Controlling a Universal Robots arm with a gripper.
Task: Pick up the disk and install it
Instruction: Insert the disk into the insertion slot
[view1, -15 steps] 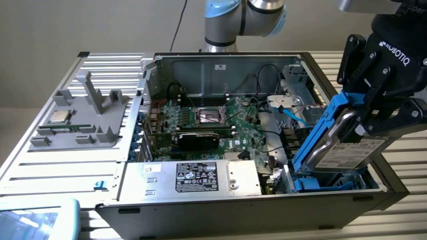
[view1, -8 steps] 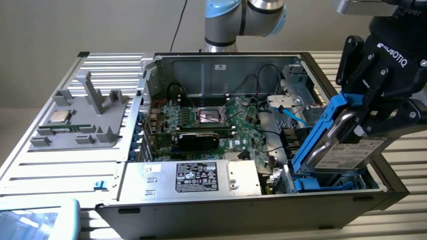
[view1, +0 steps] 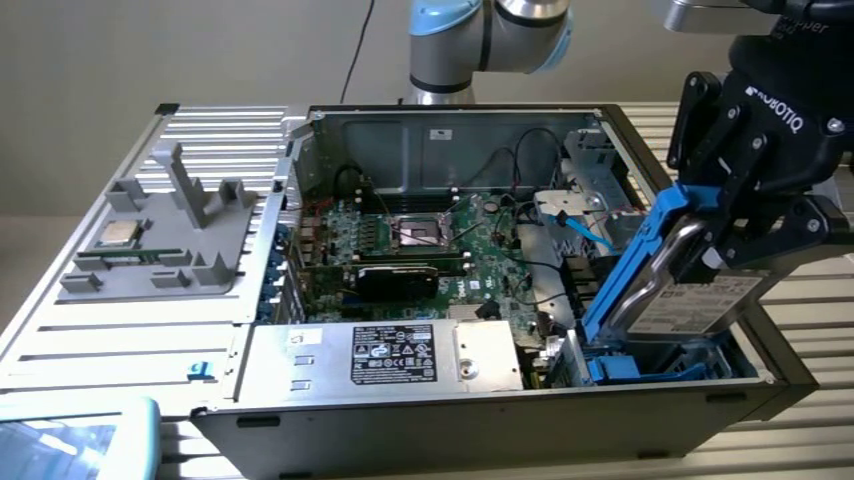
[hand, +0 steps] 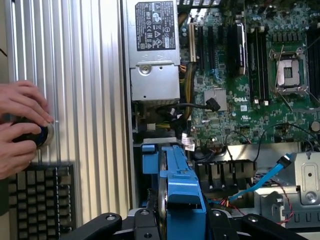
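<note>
**Gripper and disk poised at the drive bay**

Gripper (hand: 180, 227) fingers sit closest to the wrist camera, along the bottom edge of that frame. They are clamped from both sides on the disk (view1: 681, 300). I read that as a firm grasp, not a loose touch.

From the exterior view the disk hangs at the right of the frame, directly below the gripper. It is held on edge, with its white label facing the camera and its blue carrier rail on the side toward the motherboard (view1: 414, 240). Its long axis runs steeply, close to upright. The top leans toward the upper right and the lower end points down and left.

That lower end is what I am watching. It sits at the mouth of the blue drive bay (view1: 654, 365), in the lower right corner of the open computer case (view1: 467, 410). I cannot tell whether the carrier is touching the bay's rails or is just above them.

As I judge it, insertion turns on the disk's long axis lining up with the bay's slot. Right now the axis looks tilted, not square to the opening. The power supply (view1: 400, 355) lies beside the bay, toward the lower centre, apart from the disk.
</note>
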